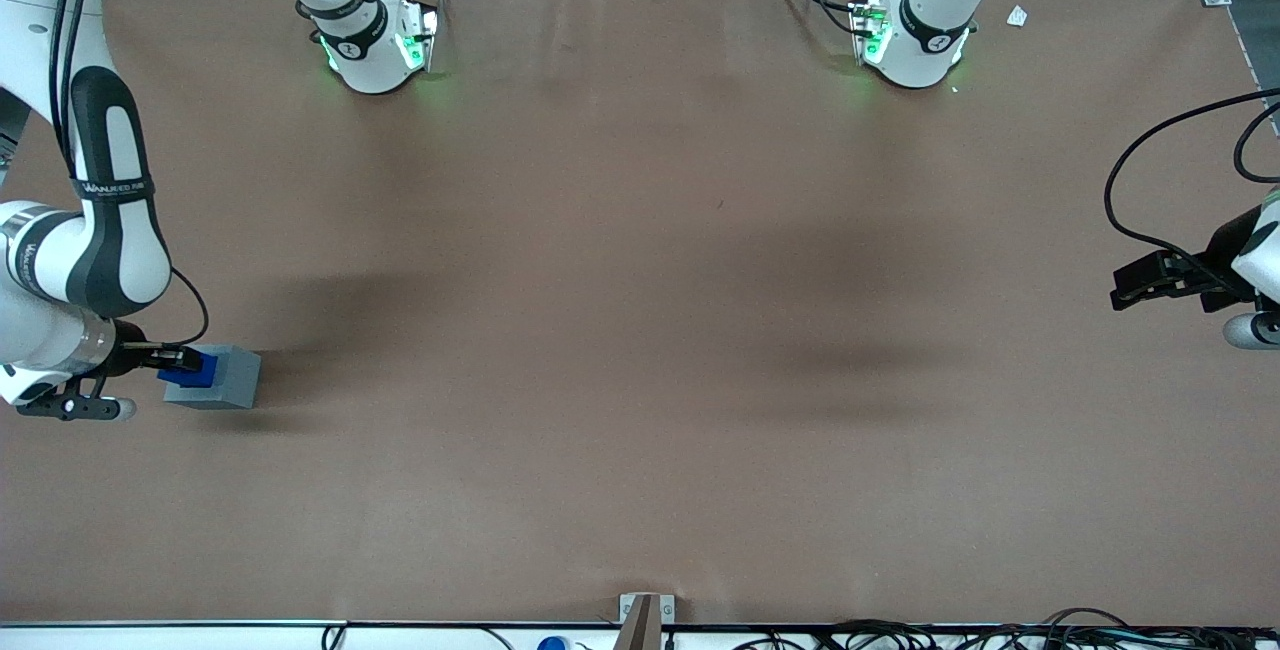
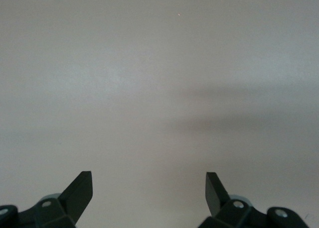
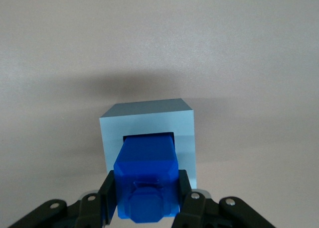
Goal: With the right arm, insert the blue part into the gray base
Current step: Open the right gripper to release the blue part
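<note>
The blue part [image 3: 145, 175] stands upright, long axis vertical, its lower end in the socket of the gray base [image 3: 147, 119]. The hand [image 3: 145, 200] grips it from above, fingers [image 3: 110, 198] clamped on opposite flanks. The base rests on the bench [image 1: 640, 330] at the working arm's end.

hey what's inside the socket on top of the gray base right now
The blue part stands in the gray base's socket, its upper end gripped by the right arm's tool. How deep it sits and the socket floor are hidden.
</note>
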